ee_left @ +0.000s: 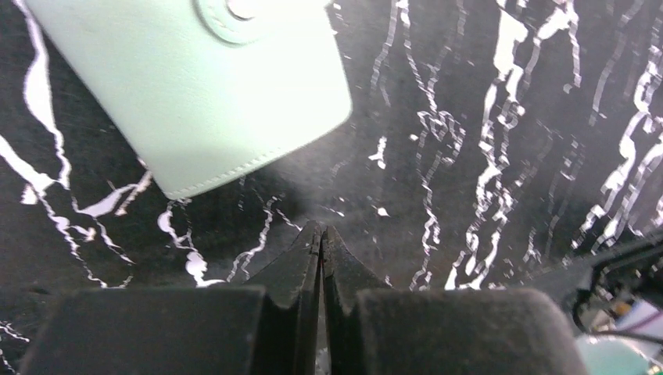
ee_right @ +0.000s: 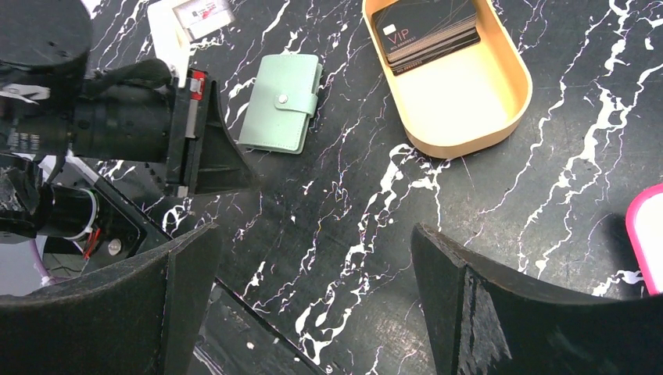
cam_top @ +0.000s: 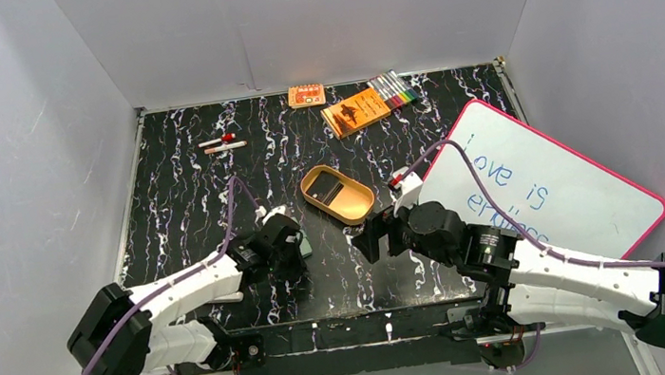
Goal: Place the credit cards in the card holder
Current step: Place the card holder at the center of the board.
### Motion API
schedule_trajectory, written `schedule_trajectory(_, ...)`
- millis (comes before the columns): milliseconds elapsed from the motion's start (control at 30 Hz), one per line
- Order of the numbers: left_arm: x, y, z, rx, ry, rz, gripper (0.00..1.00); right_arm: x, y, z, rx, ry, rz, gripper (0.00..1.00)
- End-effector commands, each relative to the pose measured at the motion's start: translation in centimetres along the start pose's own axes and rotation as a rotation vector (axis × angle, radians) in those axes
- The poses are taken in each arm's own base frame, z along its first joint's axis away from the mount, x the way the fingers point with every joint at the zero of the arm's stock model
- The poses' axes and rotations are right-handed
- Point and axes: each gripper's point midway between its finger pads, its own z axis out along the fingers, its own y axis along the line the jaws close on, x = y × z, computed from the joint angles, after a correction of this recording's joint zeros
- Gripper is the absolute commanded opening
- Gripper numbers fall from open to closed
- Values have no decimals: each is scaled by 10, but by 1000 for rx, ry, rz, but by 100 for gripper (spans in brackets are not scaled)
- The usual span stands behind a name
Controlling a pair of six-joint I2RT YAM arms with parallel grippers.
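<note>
While the credit cards (ee_right: pixel 426 31) lie in a flat stack at one end of the tan oval tray (ee_right: pixel 471 134), near the middle of the table (ee_right: pixel 352 234), none has yet reached the card holder (ee_right: pixel 280 101). The top card, dark with "VIP" printed on it, sits close against the tray wall.

The cards look thin, stiff, light and slick. Fingers would probably find little to catch on a flat face, so an exposed edge of the top card is the likelier place to pinch, perhaps after tipping it up against the wall. A hard squeeze on the stack could fan it out or lift several at once.

The sage-green holder rests shut, its snap tab fastened, between the tray and the table's near edge, toward the left arm's side. It appears soft-skinned and light, and would likely skid on the marbled top when pushed. It will have to be steadied by its spine or a long edge while the tab is pulled free.

The left gripper (ee_left: pixel 320 238) sits just beside the holder's corner, apart from it, its fingers pressed together with nothing between them. The right gripper (ee_right: pixel 313 312) hangs above bare table nearer the tray, its fingers spread wide and empty.
</note>
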Motion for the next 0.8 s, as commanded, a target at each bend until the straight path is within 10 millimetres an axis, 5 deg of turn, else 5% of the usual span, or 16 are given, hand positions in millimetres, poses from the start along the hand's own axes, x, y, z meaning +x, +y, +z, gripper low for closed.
schedule_trajectory(0, -10, 20, 8, -118, -65, -2, 0, -24, 10, -8, -34, -67, 19, 99)
schedule_trajectory(500, -19, 46, 16, -272, -120, -26, 9, -25, 11, -13, -42, -68, 38, 99)
schedule_trajectory(600, -31, 31, -2, -212, -164, -32, 25, -24, 8, -12, -19, -64, 40, 99)
schedule_trajectory(767, -68, 9, -59, -119, -315, -16, 63, -37, -1, -1, 81, -94, 54, 98)
